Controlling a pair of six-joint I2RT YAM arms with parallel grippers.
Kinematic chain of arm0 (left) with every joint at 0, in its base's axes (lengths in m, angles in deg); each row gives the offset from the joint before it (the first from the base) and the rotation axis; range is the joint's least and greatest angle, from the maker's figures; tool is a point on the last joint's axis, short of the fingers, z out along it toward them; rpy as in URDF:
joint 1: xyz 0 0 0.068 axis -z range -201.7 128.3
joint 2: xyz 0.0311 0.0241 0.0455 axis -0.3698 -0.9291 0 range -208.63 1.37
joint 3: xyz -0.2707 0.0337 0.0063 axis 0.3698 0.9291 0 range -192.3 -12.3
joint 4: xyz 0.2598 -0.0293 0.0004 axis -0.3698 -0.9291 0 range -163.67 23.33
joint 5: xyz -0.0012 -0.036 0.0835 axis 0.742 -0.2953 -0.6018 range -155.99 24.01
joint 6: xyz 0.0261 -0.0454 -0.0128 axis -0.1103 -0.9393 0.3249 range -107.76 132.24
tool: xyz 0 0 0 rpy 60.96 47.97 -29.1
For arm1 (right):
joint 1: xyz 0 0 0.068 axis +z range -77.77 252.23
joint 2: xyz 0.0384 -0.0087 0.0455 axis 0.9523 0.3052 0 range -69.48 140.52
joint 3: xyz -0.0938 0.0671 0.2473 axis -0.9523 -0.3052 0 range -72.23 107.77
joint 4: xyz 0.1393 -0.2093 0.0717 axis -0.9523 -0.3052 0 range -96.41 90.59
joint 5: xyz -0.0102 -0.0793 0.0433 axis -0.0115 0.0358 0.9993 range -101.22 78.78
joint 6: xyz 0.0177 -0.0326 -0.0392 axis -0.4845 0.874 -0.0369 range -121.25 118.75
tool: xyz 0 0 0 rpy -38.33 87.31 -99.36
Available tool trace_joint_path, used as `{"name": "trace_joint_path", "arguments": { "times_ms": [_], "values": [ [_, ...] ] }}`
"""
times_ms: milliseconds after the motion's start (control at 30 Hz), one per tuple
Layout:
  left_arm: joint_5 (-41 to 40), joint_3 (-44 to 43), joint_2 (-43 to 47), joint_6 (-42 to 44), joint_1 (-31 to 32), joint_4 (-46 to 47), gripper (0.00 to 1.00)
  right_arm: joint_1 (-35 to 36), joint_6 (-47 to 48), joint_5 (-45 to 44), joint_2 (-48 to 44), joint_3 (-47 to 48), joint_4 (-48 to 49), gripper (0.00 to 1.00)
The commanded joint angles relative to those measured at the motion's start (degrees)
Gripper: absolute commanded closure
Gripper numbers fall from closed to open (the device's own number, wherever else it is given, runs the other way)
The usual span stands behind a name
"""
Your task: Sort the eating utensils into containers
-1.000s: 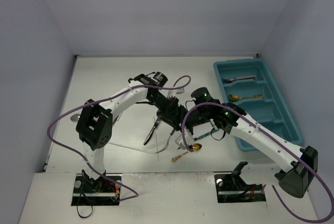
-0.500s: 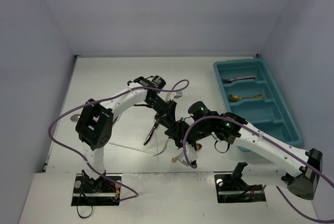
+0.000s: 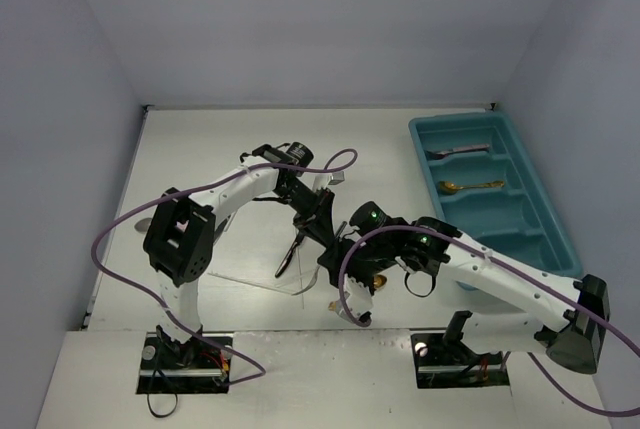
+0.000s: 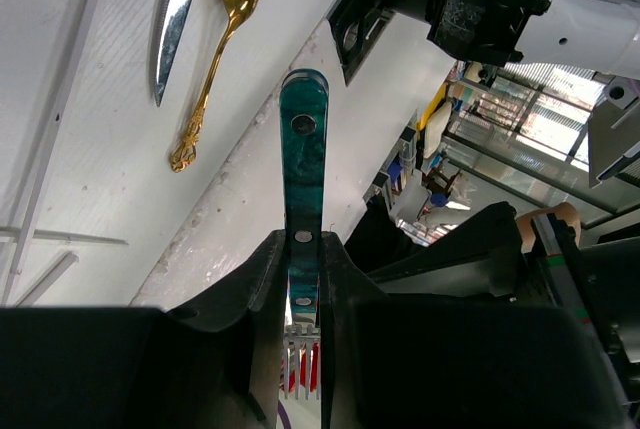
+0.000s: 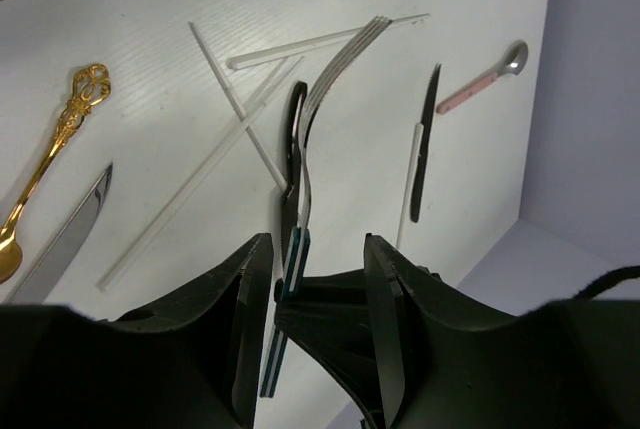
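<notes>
Left end effector (image 4: 300, 244) is squeezed tight on a teal fork (image 4: 302, 139) above the surface (image 3: 200, 149). Right end effector (image 5: 316, 244) has its jaws apart, and the same teal fork (image 5: 335, 69) shows between them; I cannot tell if it grips. The blue tray (image 3: 500, 219) sits far right.

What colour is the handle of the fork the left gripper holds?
Fork handle: marbled teal; clearest in left wrist view.

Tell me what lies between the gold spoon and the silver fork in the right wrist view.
Thin white sticks, crossing one another, lie between the gold spoon and the silver fork, as the right wrist view shows.
</notes>
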Motion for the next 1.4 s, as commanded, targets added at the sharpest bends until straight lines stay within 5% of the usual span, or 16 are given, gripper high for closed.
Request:
{"name": "trace_joint_path", "arguments": {
  "times_ms": [0, 400, 933, 1000, 1100, 1367],
  "values": [
    [1.0, -2.7, 2.2, -0.9, -0.1, -0.6, 1.0, 0.5, -1.3, -2.1, 2.6, 2.7, -0.3, 0.61],
    [-0.1, -2.4, 2.9, -1.3, 0.2, -0.6, 1.0, 0.3, -3.3, -4.9, 8.9, 5.4, -0.1, 0.63],
    [-0.7, -1.9, 3.9, -1.5, 0.1, -0.5, 1.0, -1.1, -5.8, -7.4, 13.7, 8.3, 0.0, 1.0],
    [-0.7, -1.8, 4.1, -1.5, -0.1, -0.6, 0.81, -1.1, -6.0, -7.7, 13.6, 8.3, 0.0, 1.0],
    [-3.9, -1.9, 5.0, -2.5, -1.0, -0.6, 0.15, -1.1, -6.2, -8.4, 12.5, 8.3, -0.1, 1.0],
    [-8.5, -5.6, 7.7, -3.6, -8.5, -0.5, 0.09, -0.4, -9.1, -11.5, 8.1, 8.8, -0.1, 1.0]
  ]
}}
